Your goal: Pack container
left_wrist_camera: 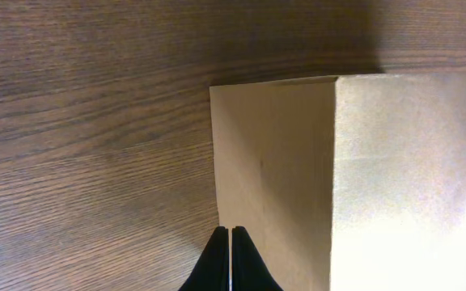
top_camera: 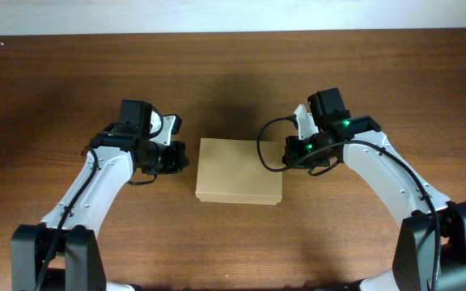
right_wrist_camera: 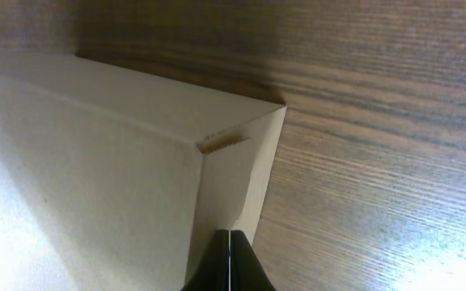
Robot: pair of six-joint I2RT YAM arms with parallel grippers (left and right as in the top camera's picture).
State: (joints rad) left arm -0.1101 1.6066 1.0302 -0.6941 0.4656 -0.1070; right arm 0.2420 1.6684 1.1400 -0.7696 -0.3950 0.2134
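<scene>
Item 1. Container (top_camera: 239, 170): rectangular cardboard box, tan-brown, matte, with plain faces. The lid flap is down flat, and the edges are straight with crisp folds. It sits about the middle of the counter, well away from the far edge, with its long sides parallel to that edge. The right wrist view shows a small rough nick (right_wrist_camera: 221, 141) where the top meets one corner. The side walls look smooth, with faint specks in the board.

Item 2. Counter (top_camera: 233, 73): dark brown wood-grain surface with fine streaks running left to right. It has a slight sheen and a pale strip beyond the far edge.

Item 3. Left gripper (top_camera: 180, 156): black, on a white arm, just beside the box's left side. The thin black fingers are pressed together with only a hairline seam between them, grasping nothing. Contact with the wall cannot be told.

Item 4. Right gripper (top_camera: 288, 153): black, on a white arm with a looped black cable and green lights (top_camera: 345, 124), at the box's far right corner. Its jaws are likewise clenched on nothing.
</scene>
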